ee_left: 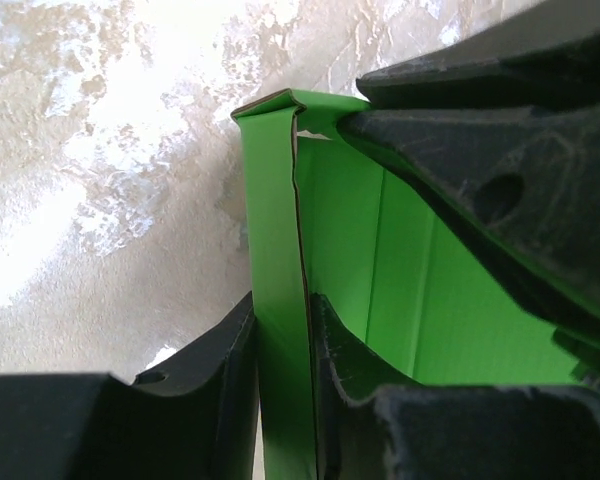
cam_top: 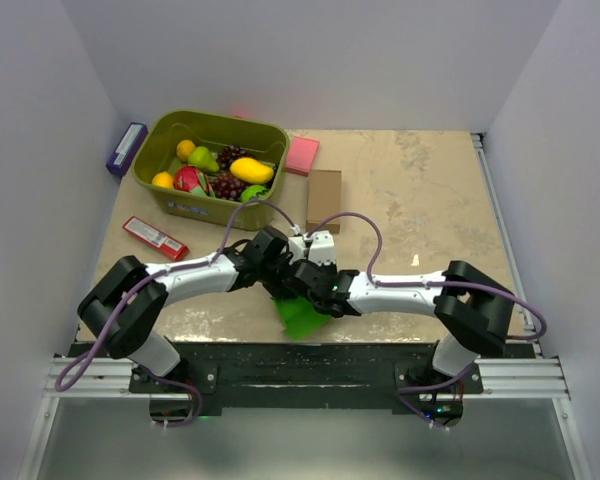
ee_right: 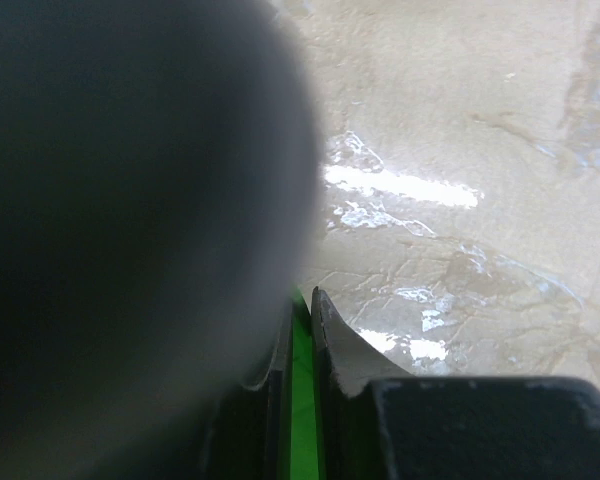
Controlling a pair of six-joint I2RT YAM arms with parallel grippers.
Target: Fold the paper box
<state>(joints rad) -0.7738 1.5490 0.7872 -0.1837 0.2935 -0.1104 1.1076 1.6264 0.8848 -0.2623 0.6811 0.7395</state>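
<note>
The paper box is bright green card, held between both arms near the table's front middle. In the left wrist view a folded green flap stands upright between my left fingers, and the left gripper is shut on it; more green panels spread to the right under the black body of the other arm. My right gripper is shut on a thin green edge of the box. A large dark blur hides the left half of the right wrist view. From above, the two grippers meet over the box.
An olive bin of toy fruit stands at the back left, with a pink pad and a brown cardboard box to its right. A red packet and a purple item lie on the left. White walls close in the table.
</note>
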